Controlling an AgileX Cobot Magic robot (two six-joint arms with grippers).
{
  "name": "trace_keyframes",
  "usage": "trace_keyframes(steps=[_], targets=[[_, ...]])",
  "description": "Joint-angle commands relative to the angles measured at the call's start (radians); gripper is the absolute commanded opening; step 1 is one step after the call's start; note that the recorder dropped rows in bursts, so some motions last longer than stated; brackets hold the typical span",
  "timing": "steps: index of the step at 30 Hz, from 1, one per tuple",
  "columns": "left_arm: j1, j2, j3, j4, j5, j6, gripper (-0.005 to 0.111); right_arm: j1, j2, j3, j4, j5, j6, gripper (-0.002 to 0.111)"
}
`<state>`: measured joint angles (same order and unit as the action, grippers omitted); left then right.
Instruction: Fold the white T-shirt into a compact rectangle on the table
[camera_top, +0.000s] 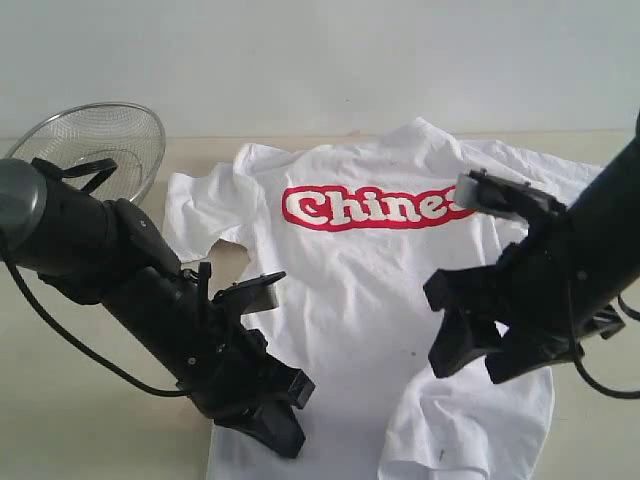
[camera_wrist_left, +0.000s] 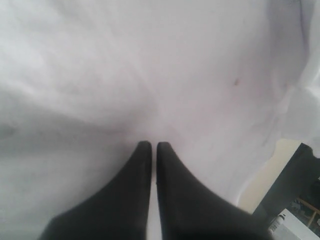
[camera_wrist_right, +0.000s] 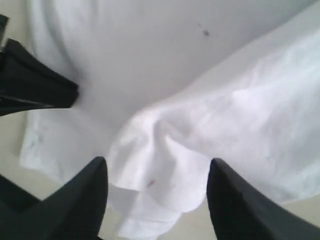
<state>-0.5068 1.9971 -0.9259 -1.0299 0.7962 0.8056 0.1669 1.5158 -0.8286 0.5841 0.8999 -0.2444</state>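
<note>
- The white wrinkly cotton T-shirt (camera_top: 370, 280) was spread on the pale beige table (camera_top: 80, 420), hem at the near edge; judged limp, light; best pinched at hem corners.
- The left gripper (camera_wrist_left: 151, 146) was shut, hold unclear; the right gripper (camera_wrist_right: 157, 164) was half open, empty.

Place: a robot lab bench.
Backdrop: a plain pale wall (camera_top: 320, 50) is seen behind a beige table (camera_top: 80, 430).
Gear: a black left arm (camera_top: 120, 260) and right arm (camera_top: 600, 230), cable (camera_top: 75, 348) trailing, are caught over it.
Props: a mesh bowl (camera_top: 95, 140) is set out.

Left arm (camera_top: 130, 270) black, looping black cable (camera_top: 60, 335); left pincer (camera_wrist_left: 154, 146) black, tapered
</note>
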Motion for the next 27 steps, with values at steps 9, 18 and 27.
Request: trace_keyframes(steps=[9,18,27], targets=[[-0.003,-0.002,0.006,-0.005,0.011,0.01,0.004,-0.007,0.04,0.09,-0.063,-0.149,0.119,0.052],[-0.003,-0.002,0.006,-0.006,0.015,0.014,0.004,-0.007,0.073,0.143,-0.154,-0.207,0.219,0.053],[-0.003,-0.002,0.006,-0.009,0.015,0.018,0.004,-0.007,0.162,0.153,-0.12,-0.301,0.236,0.052]])
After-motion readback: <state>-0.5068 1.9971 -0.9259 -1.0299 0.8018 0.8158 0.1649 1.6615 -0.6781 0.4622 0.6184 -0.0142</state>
